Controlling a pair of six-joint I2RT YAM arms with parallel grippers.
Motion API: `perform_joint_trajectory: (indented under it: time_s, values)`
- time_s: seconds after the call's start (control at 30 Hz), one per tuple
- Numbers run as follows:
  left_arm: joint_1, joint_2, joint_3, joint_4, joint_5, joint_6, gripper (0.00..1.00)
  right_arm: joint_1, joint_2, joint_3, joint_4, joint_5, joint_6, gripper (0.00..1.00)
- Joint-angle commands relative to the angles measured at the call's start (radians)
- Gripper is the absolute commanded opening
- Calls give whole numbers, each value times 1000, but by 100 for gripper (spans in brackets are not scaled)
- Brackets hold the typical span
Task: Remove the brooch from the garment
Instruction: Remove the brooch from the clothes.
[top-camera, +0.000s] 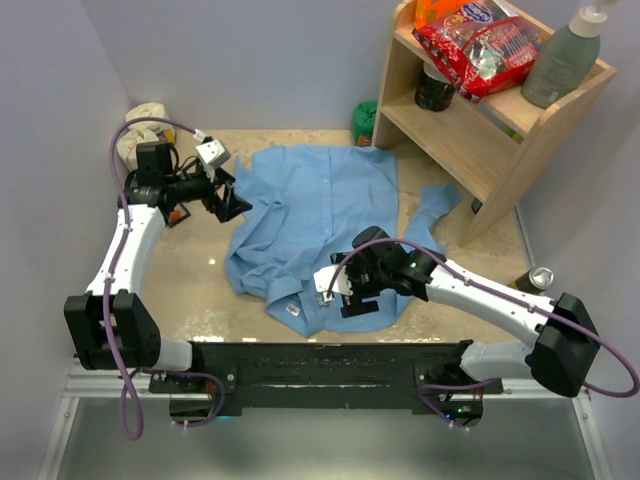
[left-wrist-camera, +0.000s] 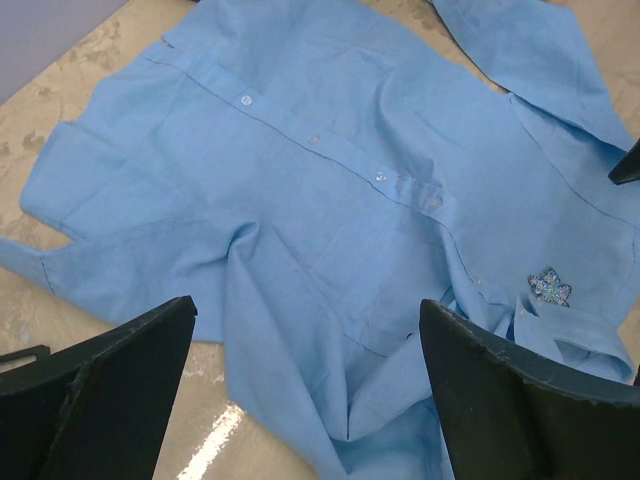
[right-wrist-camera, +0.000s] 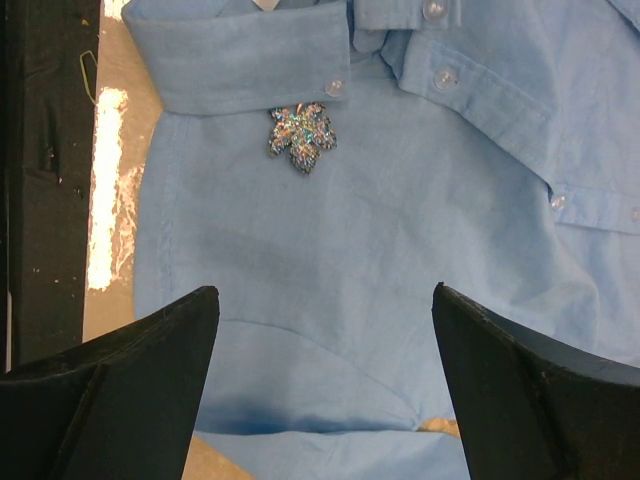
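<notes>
The garment (top-camera: 320, 215), a light-blue button-up shirt, lies spread and rumpled on the tan table, collar toward the near edge. The brooch (right-wrist-camera: 300, 137), a small glittery leaf-shaped piece, is pinned just below the collar flap; it also shows in the left wrist view as the brooch (left-wrist-camera: 549, 288) at the far right. My right gripper (top-camera: 345, 295) hovers over the shirt's chest, open (right-wrist-camera: 326, 289), with only cloth between its fingers and the brooch ahead of them. My left gripper (top-camera: 228, 203) sits at the shirt's left edge, open (left-wrist-camera: 307, 303) above a fold, holding nothing.
A wooden shelf (top-camera: 480, 130) stands at the back right with a snack bag (top-camera: 480, 45), a bottle (top-camera: 565, 60) and a dark jar (top-camera: 434, 90). A green object (top-camera: 364, 122) lies behind the shirt. A can (top-camera: 540, 278) stands at right. The black front rail (top-camera: 320, 360) borders the near edge.
</notes>
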Motion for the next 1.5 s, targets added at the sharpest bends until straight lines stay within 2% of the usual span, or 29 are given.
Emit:
perform_joint_trajectory:
  time_s: [0.0, 0.2, 0.47, 0.7, 0.87, 1.03, 1.23, 1.47]
  values:
    - [-2, 17, 84, -124, 71, 91, 99, 49, 45, 0, 67, 62, -37, 87]
    - [-14, 2, 41, -79, 68, 59, 100, 66, 105, -3, 146, 67, -32, 81]
    - [-19, -29, -4, -6, 68, 2, 100, 66, 121, -60, 220, 96, -42, 79]
    - [-22, -23, -5, 17, 69, -26, 99, 83, 154, -10, 171, 21, -45, 74]
    - [-21, -23, -2, 23, 66, -38, 100, 145, 231, 36, 140, 27, -68, 73]
    - [-22, -26, -15, 30, 60, -43, 99, 205, 306, 56, 182, 74, -62, 71]
    - [-22, -40, -33, 41, 52, -41, 100, 205, 346, 53, 240, 133, -63, 67]
    - [-22, -38, -31, 47, 62, -46, 100, 182, 305, 115, 200, 110, -68, 64]
